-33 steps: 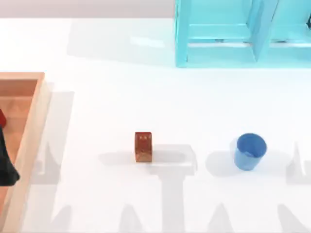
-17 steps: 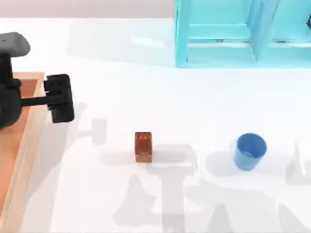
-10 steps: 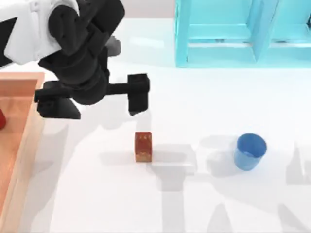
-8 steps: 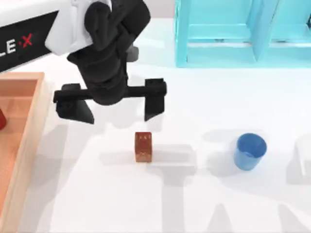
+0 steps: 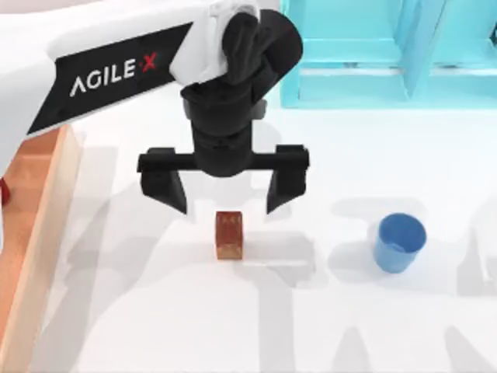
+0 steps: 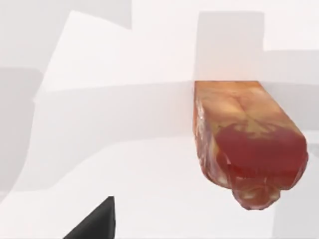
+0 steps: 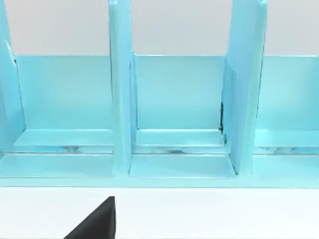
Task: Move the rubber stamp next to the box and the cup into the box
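- Rubber stamp (image 5: 228, 235) stands on the white desk (image 5: 155, 311) at the middle of the top view, a little left of centre; the left wrist view shows the stamp's mottled orange face and darker red end (image 6: 249, 149) close up.
- Left gripper (image 5: 224, 194) hangs just above the stamp in the frame, fingers (image 5: 284, 180) spread wide apart, one on each side and neither touching it.
- Cup (image 5: 401, 242) sits at the right of the frame, level with the stamp and well apart from it.
- Box (image 5: 46, 233) lies along the left edge, partly under the white left arm (image 5: 85, 70).
- Turquoise shelf (image 5: 373, 54) stands at the upper right; the right wrist view faces its compartments (image 7: 174, 99).
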